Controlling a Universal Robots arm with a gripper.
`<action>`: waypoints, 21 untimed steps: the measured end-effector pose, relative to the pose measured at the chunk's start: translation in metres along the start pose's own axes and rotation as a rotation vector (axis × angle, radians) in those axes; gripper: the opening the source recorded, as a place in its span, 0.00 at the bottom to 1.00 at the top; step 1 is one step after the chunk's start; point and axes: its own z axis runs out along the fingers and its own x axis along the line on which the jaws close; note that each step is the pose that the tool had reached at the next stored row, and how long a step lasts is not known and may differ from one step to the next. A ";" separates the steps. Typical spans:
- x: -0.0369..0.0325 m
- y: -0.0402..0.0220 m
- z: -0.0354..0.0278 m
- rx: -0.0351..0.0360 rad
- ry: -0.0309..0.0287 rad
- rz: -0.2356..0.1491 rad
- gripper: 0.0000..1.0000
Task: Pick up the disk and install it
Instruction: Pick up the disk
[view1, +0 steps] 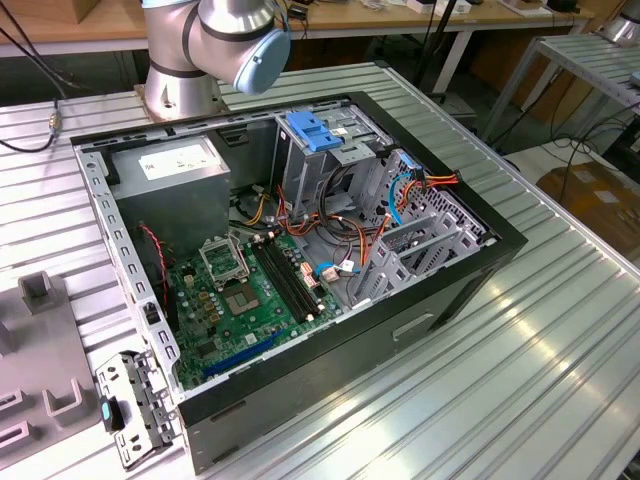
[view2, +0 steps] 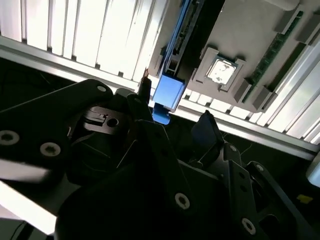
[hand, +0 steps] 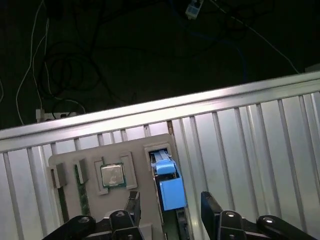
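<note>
The disk (hand: 167, 187) stands on edge in a slot of a grey holder plate (hand: 75, 157), its blue plastic rail end facing the camera. It also shows as a blue block (view2: 167, 92) in the second wrist view. My gripper (hand: 171, 207) hangs above it, open, with one dark finger on each side of the blue end and a gap to each. In the second wrist view the gripper (view2: 175, 107) straddles the same blue end. The open computer case (view1: 470, 270) lies on the table in the exterior view.
The holder plate also carries a processor chip (hand: 113, 175) and memory sticks (hand: 82, 200). In the case are a grey power supply box (view1: 175, 165), a green mainboard (view1: 240, 300), a drive cage with a blue latch (view1: 315, 132) and cables. A loose metal bracket (view1: 135, 405) lies beside the case.
</note>
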 end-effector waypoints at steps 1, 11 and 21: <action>0.0001 -0.0001 0.0017 -0.0003 0.0005 -0.017 0.60; 0.0023 -0.0008 0.0227 -0.0013 0.0031 -0.103 0.60; 0.0033 0.0000 0.0400 0.0020 -0.0018 -0.105 0.60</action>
